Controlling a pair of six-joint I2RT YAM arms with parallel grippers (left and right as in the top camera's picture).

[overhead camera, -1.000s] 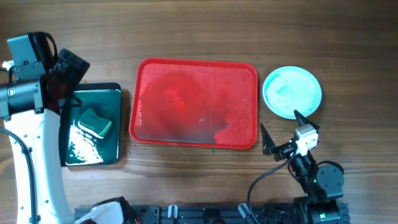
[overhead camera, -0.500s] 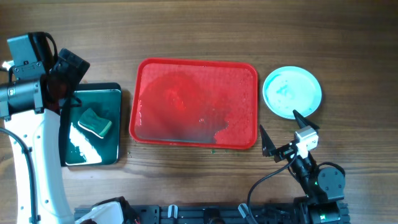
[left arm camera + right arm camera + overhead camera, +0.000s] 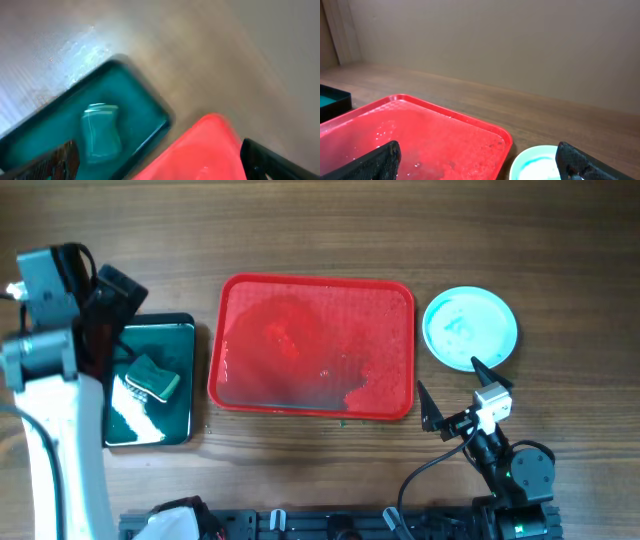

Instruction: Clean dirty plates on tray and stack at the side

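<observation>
Tray bare; plates off to its right.
Red tray [image 3: 315, 288] mid-table; pale cyan plates [image 3: 470, 328] in 1 stack just beside it. Left gripper [image 3: 157, 149] spread, empty, above dark teal basin [image 3: 180, 380]; right gripper [image 3: 446, 372] likewise spread, empty.

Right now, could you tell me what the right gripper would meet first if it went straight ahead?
Likely the wall behind the table, passing above the red tray and the plate; depth is unclear.

The left arm [image 3: 60, 445] is white; the black right gripper [image 3: 446, 371] bears a white block and black cable [image 3: 412, 472].
</observation>
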